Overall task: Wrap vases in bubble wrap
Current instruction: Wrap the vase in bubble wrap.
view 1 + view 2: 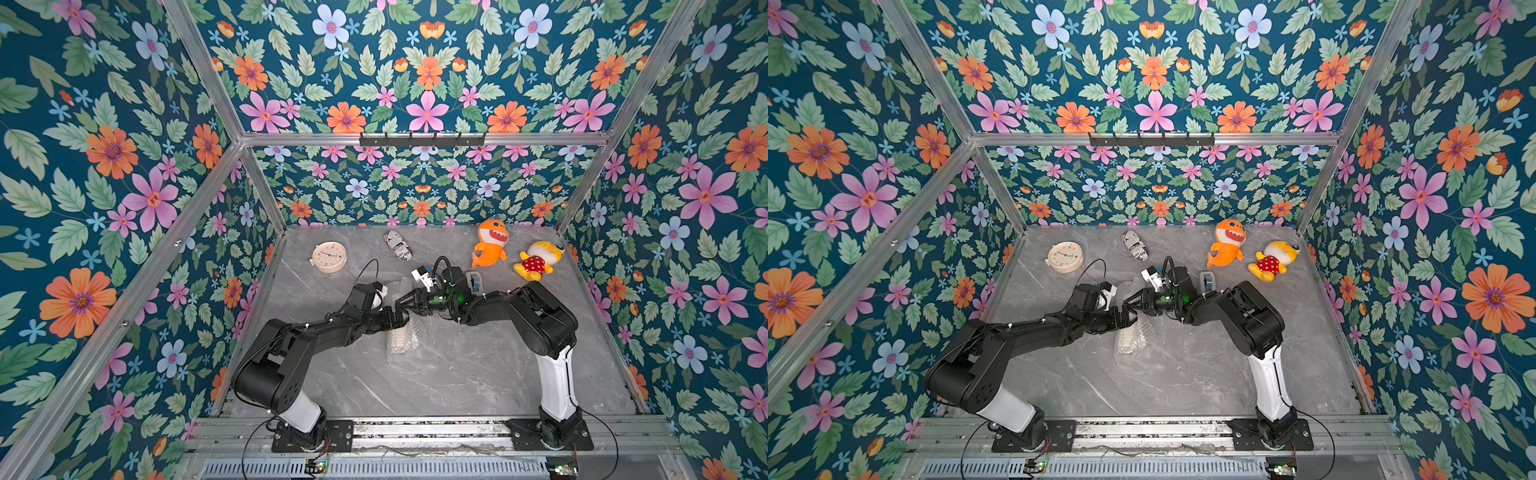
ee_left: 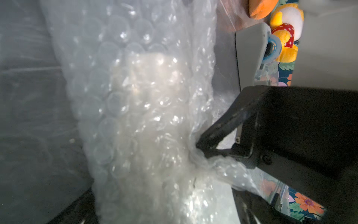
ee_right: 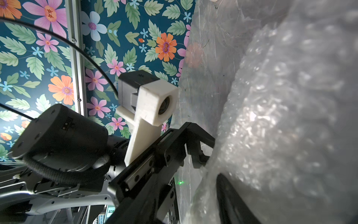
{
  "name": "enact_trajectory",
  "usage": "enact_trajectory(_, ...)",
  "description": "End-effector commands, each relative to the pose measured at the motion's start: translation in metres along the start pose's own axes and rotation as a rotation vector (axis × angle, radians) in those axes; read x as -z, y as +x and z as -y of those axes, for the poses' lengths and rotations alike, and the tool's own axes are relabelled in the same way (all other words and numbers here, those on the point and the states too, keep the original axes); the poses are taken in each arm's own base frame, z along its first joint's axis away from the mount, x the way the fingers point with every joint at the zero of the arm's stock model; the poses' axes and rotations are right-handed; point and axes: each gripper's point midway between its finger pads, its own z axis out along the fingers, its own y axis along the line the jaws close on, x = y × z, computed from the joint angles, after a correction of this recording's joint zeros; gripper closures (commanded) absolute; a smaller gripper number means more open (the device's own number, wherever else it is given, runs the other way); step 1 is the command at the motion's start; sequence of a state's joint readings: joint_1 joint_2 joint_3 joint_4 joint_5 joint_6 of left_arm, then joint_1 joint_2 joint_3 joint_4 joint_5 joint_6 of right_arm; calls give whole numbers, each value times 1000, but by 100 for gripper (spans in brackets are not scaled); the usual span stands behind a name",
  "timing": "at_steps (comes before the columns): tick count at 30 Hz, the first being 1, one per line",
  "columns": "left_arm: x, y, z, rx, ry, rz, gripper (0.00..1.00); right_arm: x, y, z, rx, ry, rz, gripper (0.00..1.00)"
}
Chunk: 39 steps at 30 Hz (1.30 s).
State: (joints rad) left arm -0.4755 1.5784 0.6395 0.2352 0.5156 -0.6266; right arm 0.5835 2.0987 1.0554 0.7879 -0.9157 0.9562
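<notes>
We see the vase (image 2: pixel 155 83) rolled inside the bubble wrap (image 2: pixel 116 120), lying on the desk (image 1: pixel 457 374) nearer our bases than the clock (image 1: pixel 329 257) and to its right. Our left tool (image 2: pixel 164 203) stands wide open astride the bundle. Our right tool (image 2: pixel 201 148) is opening at the edge of the wrap.

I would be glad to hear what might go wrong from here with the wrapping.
1. The left gripper is open around the bubble wrap, so the loose roll may spring apart off the vase.
2. The bubble wrap is bunched at the right gripper; pulling away could drag it open.
3. Both grippers sit nearly tip to tip and might collide.
</notes>
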Motion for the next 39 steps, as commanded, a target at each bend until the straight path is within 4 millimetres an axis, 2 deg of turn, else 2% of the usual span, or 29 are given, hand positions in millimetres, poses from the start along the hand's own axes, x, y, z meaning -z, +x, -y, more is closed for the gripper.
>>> enact_trajectory(1, 2, 4, 11, 9, 51, -24, 0, -2, 5, 13, -61, 36, 1, 50)
enact_trajectory(14, 18, 5, 18, 3, 73, -10, 0, -5, 5, 10, -59, 36, -1, 49)
enact_trajectory(19, 15, 1, 25, 21, 107, -4, 0, -6, 3, 6, -55, 31, 0, 49)
enact_trajectory(35, -4, 9, -2, 97, 31, 0, 0, -6, 6, 2, -46, 57, 21, 49)
enact_trajectory(36, -6, 10, -4, 99, 26, -4, 1, -5, 6, 1, -46, 58, 22, 49)
enact_trajectory(39, -9, 14, -8, 101, 17, -18, 16, -5, 5, 1, -48, 63, 26, 49)
